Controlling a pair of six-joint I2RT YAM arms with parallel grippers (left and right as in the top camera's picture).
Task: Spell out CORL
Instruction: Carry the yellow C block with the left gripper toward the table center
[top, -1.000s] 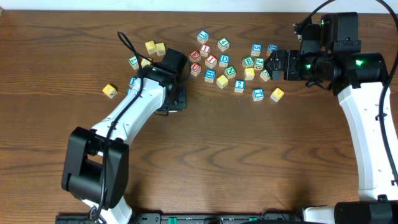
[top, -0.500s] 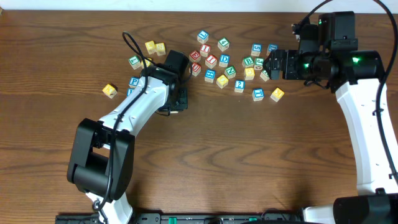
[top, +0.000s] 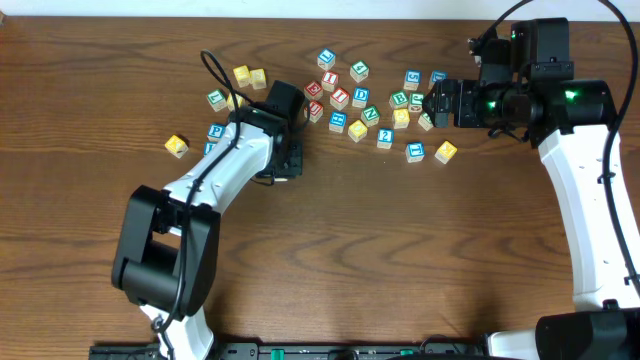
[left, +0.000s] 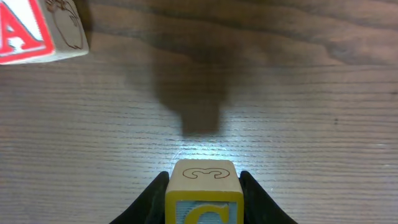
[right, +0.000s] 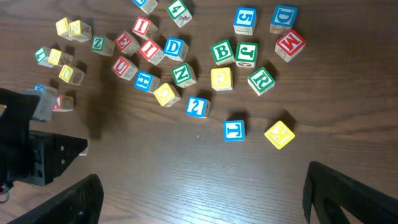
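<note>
Broadly, the brown wooden tabletop (top: 330, 260) fills the overhead view, with a loose scatter of letter cubes (top: 360, 100) across its far middle. The white left arm (top: 215, 175) reaches in from the near left and ends at the left edge of that scatter. The white right arm (top: 590, 200) comes up the right side and bends left toward the scatter's right end.

The left tool (left: 203, 194) is closed narrowly on a yellow cube (left: 203, 179), with one of its fingers (left: 154, 198) pressed against each side. The cube's face toward the wrist camera has a yellow border and a pale blue field. On it is the curved top of a yellow letter, the rest cut off by the frame.

The right tool (right: 203, 174) stands wide apart and holds nothing between its fingers. Ahead of it, the blue T cube (right: 234, 130) sits on the near edge of the scatter. The green R cube (right: 262, 81) lies just beyond, turned at an angle. A red A cube (left: 31, 31) rests on the wood well apart from the held cube, at the far left of the left wrist view.
</note>
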